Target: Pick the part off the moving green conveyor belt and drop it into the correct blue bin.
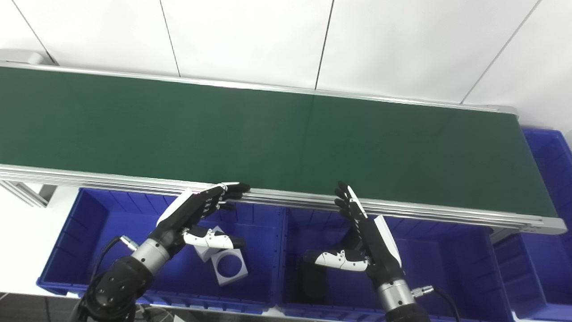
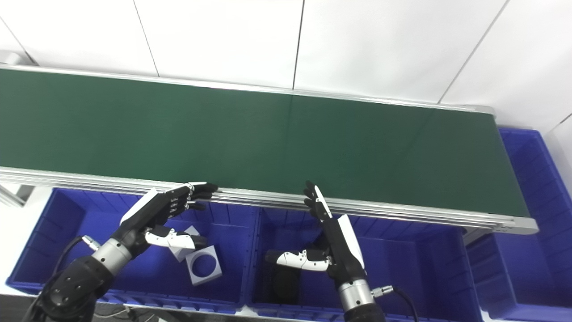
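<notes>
The green conveyor belt (image 1: pixel 268 134) runs across the view and I see no part on it. My left hand (image 1: pixel 196 214) is open and empty above the left blue bin (image 1: pixel 89 223), fingertips touching the belt's near rail. My right hand (image 1: pixel 362 237) is open and empty above the middle blue bin (image 1: pixel 447 250), fingers pointing up at the rail. Two light grey square parts (image 1: pixel 228 264), the front one with a round hole, lie in the left bin. A dark part (image 1: pixel 313 279) lies in the middle bin below my right thumb.
A third blue bin (image 1: pixel 549 179) stands at the belt's right end. The belt's aluminium rail (image 1: pixel 424 210) runs above the bins' far edges. A white wall (image 1: pixel 268 40) rises behind the belt. White floor (image 1: pixel 18 232) shows at the left.
</notes>
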Available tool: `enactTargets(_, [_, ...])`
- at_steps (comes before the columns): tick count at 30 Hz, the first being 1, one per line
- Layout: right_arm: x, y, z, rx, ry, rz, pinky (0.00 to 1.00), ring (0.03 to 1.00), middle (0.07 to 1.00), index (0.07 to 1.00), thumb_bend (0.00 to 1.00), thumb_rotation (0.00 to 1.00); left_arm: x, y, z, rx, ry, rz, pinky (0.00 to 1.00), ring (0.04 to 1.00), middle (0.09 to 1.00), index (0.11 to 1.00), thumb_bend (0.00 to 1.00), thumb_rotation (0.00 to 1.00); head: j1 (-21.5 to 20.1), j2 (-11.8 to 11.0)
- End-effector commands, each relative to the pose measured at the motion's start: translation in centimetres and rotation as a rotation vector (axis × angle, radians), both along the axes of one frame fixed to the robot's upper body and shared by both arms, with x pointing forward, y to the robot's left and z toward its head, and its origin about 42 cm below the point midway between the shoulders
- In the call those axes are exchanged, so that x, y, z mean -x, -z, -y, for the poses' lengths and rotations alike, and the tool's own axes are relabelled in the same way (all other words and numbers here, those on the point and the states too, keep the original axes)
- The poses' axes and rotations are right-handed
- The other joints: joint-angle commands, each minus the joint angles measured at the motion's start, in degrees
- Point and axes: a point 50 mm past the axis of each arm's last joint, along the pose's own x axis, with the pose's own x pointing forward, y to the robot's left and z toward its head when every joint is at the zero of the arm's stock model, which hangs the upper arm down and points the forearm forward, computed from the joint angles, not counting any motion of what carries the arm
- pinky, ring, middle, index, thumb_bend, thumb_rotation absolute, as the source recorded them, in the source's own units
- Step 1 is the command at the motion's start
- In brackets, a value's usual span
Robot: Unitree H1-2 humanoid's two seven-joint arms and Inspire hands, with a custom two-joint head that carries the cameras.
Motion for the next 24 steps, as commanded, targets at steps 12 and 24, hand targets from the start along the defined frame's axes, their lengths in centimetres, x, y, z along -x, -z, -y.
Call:
enactTargets(12, [0.2,0.0,-1.3,-0.008,-0.006,0.036,0.91,0.929,0.944,0.994,0.9,0.25,-0.4,0.7,-0.7,0.091,-0.094,0.129,0.89,0.946,0.968,0.958,0.93,0.29,-5.8,-2.34])
enactTargets(24, [-0.7,1.0,-3.4,0.039,0.016,0.019,0.86,0.908,0.936,0.987,0.93,0.27,-1.1,1.6,-2.7,0.112,-0.113,0.13,0.89,0.963,0.99,0.967,0.93,0.27,-11.6,-3.11])
